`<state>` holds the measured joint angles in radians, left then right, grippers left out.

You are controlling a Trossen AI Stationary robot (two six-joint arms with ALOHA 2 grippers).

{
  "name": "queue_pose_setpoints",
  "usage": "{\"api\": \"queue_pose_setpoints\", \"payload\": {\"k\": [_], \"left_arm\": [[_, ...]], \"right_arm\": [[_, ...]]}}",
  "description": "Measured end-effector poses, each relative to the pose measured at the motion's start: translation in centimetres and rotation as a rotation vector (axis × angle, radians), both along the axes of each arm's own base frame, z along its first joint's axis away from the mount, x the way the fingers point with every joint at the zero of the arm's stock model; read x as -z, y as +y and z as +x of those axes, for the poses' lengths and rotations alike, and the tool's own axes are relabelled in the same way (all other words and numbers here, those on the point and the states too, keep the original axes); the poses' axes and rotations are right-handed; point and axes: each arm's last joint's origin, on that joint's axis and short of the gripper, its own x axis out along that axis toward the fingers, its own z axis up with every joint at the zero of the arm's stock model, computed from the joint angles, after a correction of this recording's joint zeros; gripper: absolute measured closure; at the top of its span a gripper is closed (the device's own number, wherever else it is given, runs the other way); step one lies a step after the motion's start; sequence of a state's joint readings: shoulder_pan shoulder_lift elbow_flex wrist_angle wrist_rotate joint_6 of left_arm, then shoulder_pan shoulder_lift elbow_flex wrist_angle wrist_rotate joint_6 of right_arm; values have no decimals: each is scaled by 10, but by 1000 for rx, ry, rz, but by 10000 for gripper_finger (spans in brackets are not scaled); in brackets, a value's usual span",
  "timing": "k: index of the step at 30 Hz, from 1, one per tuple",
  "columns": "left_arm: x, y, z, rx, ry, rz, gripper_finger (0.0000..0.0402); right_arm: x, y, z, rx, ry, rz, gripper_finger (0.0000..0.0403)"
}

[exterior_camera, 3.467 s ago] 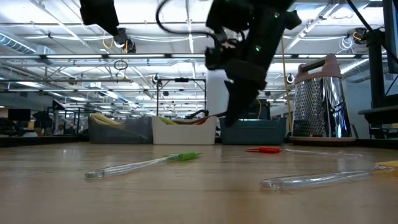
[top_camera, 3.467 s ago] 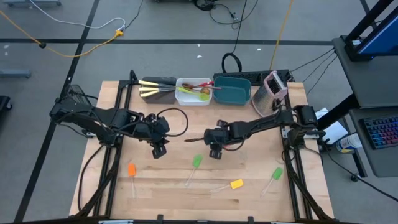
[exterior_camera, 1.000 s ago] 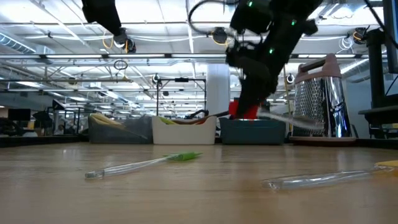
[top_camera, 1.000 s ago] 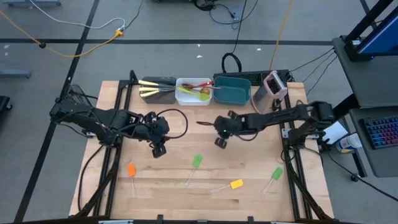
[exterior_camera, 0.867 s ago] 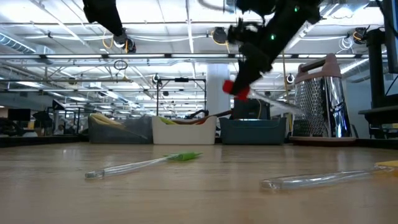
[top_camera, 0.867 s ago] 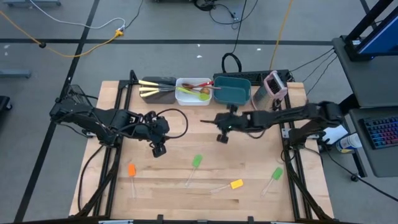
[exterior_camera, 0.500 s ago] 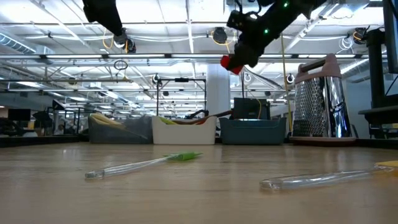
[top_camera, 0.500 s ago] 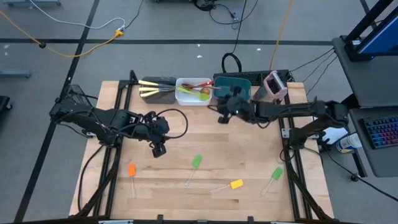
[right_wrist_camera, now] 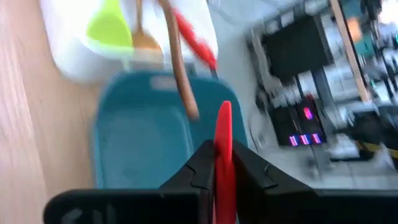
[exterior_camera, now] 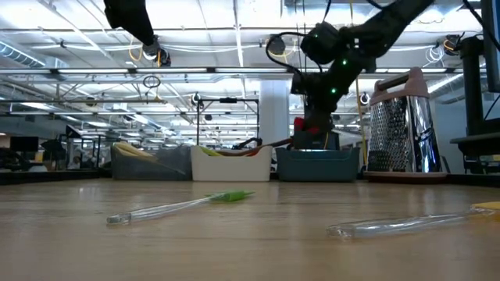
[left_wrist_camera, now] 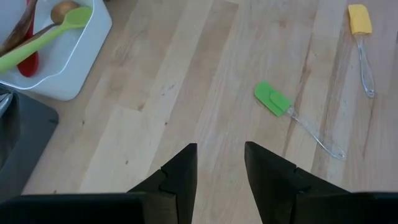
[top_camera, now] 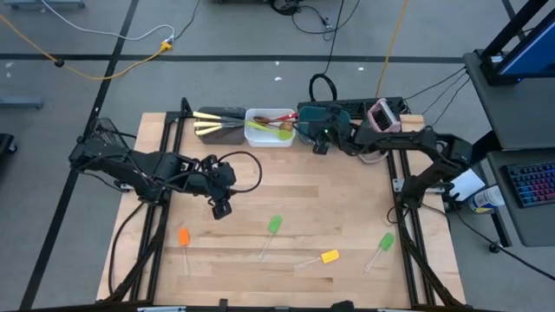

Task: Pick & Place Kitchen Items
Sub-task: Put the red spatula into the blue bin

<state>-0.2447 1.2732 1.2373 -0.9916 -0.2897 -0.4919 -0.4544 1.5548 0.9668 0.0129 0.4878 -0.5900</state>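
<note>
My right gripper (top_camera: pixel 321 139) hangs over the teal tub (top_camera: pixel 329 128) at the table's far edge, shut on a red-headed spatula (right_wrist_camera: pixel 222 140); its clear handle does not show. My left gripper (left_wrist_camera: pixel 219 168) stands open above bare wood at mid-left (top_camera: pixel 222 208), holding nothing. Four spatulas lie flat on the table: an orange one (top_camera: pixel 183 236), a green one (top_camera: pixel 275 224), a yellow one (top_camera: pixel 329 256) and a second green one (top_camera: pixel 386 241). Spoons lie in the white tub (top_camera: pixel 270 127), and cream-handled knives lie in the dark tub (top_camera: pixel 218 126). My right gripper pinches the spatula's red head (right_wrist_camera: pixel 224 162) between its two fingers, the head edge-on and reaching out past the fingertips. In the low view the red head (exterior_camera: pixel 301 125) hangs clear above the teal tub (exterior_camera: pixel 316 164).
A pink-and-grey grater-like appliance (top_camera: pixel 381 117) stands right of the teal tub. The three tubs line the far edge. Black frame rails run along the table's left and right sides. Bare wood (top_camera: pixel 286 186) lies between the arms.
My right gripper has carried the red spatula from the table's middle toward the far edge, rising and then coming down over the teal tub, and has turned on the way. The spatula lay on the table before and is now lifted clear.
</note>
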Motion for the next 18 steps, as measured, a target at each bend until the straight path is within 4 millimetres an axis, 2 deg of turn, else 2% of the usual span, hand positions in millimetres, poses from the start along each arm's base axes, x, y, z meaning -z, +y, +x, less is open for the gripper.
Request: {"api": "queue_pose_setpoints", "payload": {"k": [6, 18], "left_arm": [[0, 0, 0, -1, 0, 0, 266], [0, 0, 0, 9, 1, 10, 266]], "right_arm": [[17, -9, 0, -147, -103, -63, 377], [51, -20, -8, -184, 5, -28, 376]]}}
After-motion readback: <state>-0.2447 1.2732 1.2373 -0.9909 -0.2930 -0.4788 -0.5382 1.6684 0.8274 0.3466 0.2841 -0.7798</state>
